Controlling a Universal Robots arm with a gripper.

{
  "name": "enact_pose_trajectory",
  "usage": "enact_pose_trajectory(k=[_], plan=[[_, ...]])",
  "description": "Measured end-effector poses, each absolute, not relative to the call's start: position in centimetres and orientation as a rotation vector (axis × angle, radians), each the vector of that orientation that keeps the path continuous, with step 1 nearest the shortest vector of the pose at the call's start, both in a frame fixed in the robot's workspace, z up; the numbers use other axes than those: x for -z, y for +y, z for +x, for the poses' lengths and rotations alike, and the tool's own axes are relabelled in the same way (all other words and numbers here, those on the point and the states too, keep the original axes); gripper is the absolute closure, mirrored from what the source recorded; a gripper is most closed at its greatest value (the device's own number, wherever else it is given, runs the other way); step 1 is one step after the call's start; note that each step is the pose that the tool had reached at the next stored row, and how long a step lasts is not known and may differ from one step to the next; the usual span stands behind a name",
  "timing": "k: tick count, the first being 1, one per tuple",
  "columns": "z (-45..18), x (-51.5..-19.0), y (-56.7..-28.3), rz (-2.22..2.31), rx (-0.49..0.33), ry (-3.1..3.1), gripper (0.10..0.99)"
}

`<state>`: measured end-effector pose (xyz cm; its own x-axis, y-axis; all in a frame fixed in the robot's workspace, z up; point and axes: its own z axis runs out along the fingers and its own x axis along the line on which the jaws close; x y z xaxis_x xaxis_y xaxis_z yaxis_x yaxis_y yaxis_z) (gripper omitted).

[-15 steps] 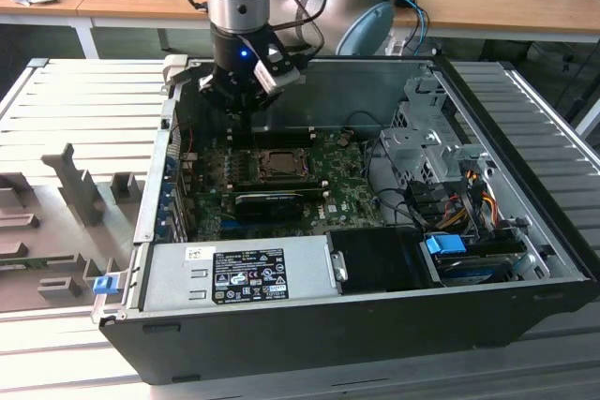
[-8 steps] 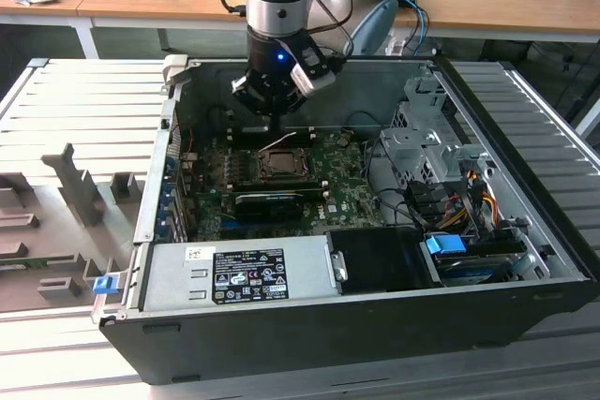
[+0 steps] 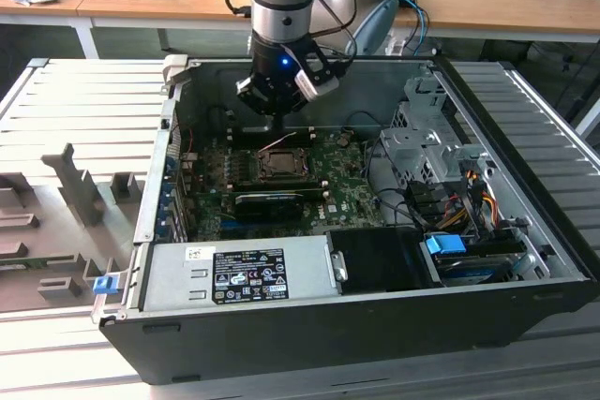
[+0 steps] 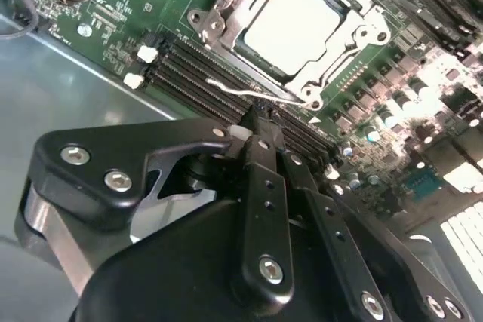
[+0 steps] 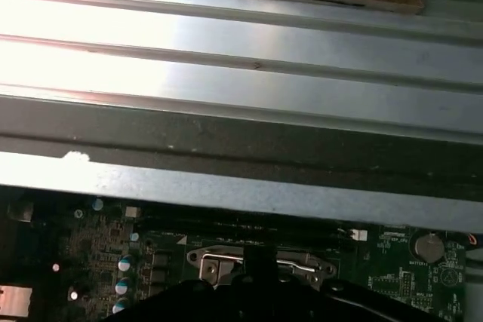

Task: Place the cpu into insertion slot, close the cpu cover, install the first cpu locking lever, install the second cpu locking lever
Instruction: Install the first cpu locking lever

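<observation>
In the second wrist view the cpu lies flat in the insertion slot, its pale silver top showing. The cpu cover is down around it as a silver frame. A thin wire locking lever stands free along the socket's edge, beside the black memory slots. My gripper is shut, and its tips sit right at this lever's wire; whether they touch it I cannot tell. From the exterior view the gripper hangs over the back edge of the socket, inside the open computer case.
A black graphics card lies in front of the socket, and a grey power supply at the case's front. Drive cages and cable bundles fill the exterior view's right. The case's back wall rises close behind the gripper.
</observation>
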<state>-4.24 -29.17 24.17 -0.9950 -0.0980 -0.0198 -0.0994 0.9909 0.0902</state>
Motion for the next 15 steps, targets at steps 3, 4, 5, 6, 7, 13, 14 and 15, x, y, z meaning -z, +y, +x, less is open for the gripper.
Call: enact_pose_trajectory(k=[3, 4, 5, 6, 7, 13, 14, 15], plan=[[-4.1, -23.5, -29.2, -0.155, -0.146, 3.119, 0.98], [-4.1, -23.4, -29.2, -0.155, -0.146, 3.119, 0.98], [-4.0, -23.3, -29.2, -0.155, -0.147, 3.119, 0.98], [-3.9, -23.2, -29.1, -0.155, -0.146, 3.119, 0.98], [-3.9, -23.2, -29.1, -0.155, -0.146, 3.119, 0.98], [-3.6, -22.8, -28.8, -0.153, -0.147, 3.119, 0.98], [-3.5, -22.6, -28.8, -0.148, -0.147, 3.119, 0.98], [-3.3, -22.5, -28.7, -0.143, -0.147, 3.119, 0.98]])
